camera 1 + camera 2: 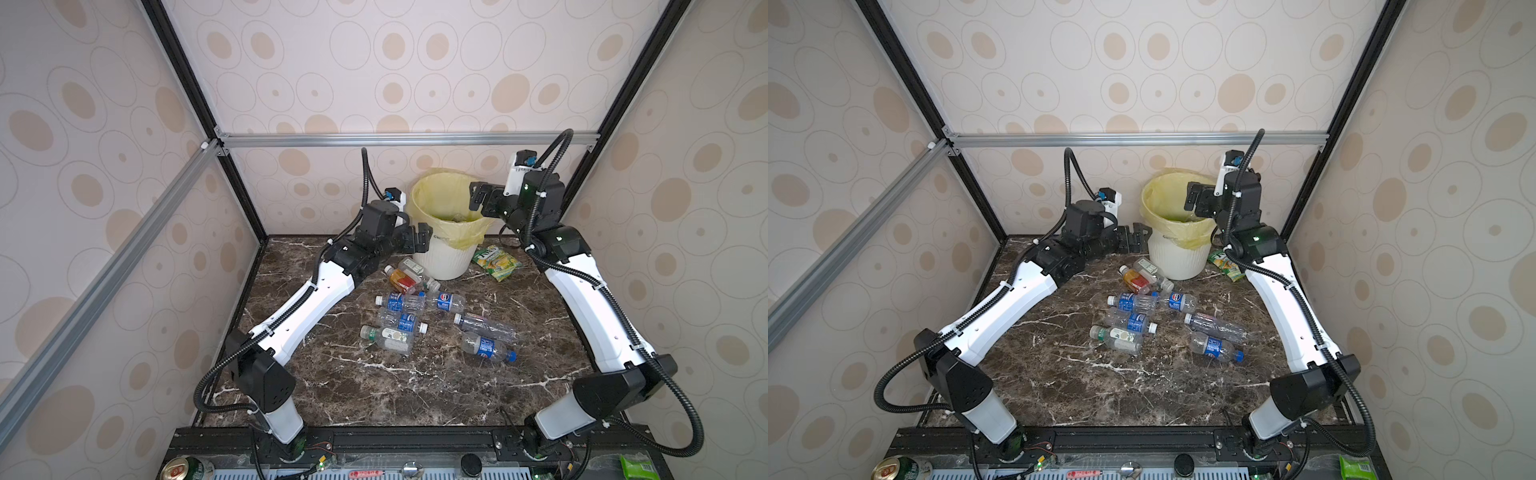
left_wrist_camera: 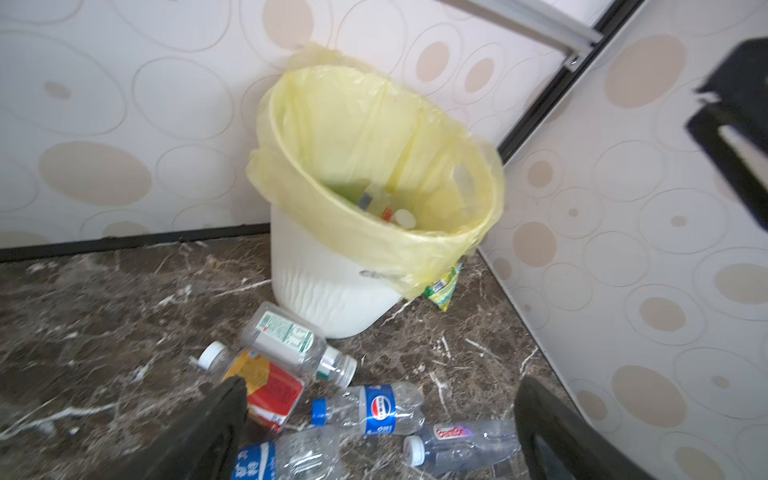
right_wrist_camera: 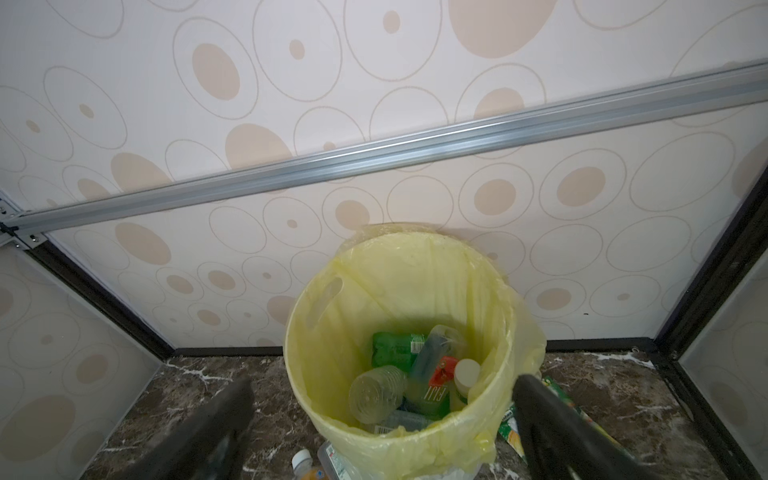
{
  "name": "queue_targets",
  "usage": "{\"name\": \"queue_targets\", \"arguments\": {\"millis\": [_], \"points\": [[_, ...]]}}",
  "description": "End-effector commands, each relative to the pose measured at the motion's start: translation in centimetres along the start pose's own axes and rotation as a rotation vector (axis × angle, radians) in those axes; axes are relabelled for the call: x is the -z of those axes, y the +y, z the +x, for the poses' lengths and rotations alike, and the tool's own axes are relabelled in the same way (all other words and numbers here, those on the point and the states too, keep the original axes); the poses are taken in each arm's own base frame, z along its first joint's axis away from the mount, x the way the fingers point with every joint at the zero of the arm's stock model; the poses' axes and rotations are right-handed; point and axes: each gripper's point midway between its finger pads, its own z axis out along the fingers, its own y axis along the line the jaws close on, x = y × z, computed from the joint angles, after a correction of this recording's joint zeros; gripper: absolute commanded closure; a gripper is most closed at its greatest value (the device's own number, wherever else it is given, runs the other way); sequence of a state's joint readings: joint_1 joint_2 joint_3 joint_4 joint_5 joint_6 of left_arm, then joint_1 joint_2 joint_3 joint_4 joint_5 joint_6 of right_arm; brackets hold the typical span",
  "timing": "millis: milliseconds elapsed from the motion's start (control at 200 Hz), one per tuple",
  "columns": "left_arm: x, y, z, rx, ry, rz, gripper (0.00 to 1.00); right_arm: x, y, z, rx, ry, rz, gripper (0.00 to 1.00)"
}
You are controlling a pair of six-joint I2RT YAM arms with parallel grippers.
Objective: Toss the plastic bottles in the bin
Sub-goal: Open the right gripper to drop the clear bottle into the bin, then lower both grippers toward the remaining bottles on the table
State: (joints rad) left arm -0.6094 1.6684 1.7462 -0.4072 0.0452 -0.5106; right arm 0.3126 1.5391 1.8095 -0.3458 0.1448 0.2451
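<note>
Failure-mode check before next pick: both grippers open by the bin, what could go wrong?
1. The orange-red bottle touches a clear bottle at the foot of the bin; the left gripper may scatter them.
2. The right gripper, above the bag, could snag it.
3. The snack packet beside the bin might get grabbed.

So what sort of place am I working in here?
Likely a purpose-built robot test booth: wallpapered panels on an aluminium frame box in a marble-look tabletop holding a lined bin and loose plastic bottles.
</note>
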Motion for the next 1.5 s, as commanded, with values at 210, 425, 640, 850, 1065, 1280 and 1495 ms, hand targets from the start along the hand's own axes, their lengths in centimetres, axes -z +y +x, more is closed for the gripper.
{"name": "queue_targets", "arguments": {"millis": [210,425,640,850,1065,1280,1495], "points": [[1.3,8.0,7.7,0.248,0.185,-0.168,0.01,3.0,0.4,5.5,-0.013,0.117,-0.093,0.0],[3.0,10.3,12.9,0.514,0.245,-0.229,0.01,3.4,2.0,12.1,0.031,0.23,-0.121,0.0],[4.7,11.9,18.1,0.812,0.296,-0.239,0.01,4.2,5.2,17.5,0.121,0.299,-0.161,0.0],[5.0,14.2,23.4,0.955,0.328,-0.305,0.01,5.7,9.4,21.7,0.218,0.328,-0.258,0.0],[4.4,15.6,26.8,1.05,0.351,-0.313,0.07,7.0,12.0,25.4,0.271,0.357,-0.322,0.0],[3.7,16.6,28.4,1.126,0.33,-0.326,0.13,7.3,12.2,27.8,0.23,0.4,-0.326,0.0],[2.9,17.4,29.0,1.17,0.322,-0.349,0.21,7.3,12.1,28.4,0.248,0.417,-0.319,0.0]]}}
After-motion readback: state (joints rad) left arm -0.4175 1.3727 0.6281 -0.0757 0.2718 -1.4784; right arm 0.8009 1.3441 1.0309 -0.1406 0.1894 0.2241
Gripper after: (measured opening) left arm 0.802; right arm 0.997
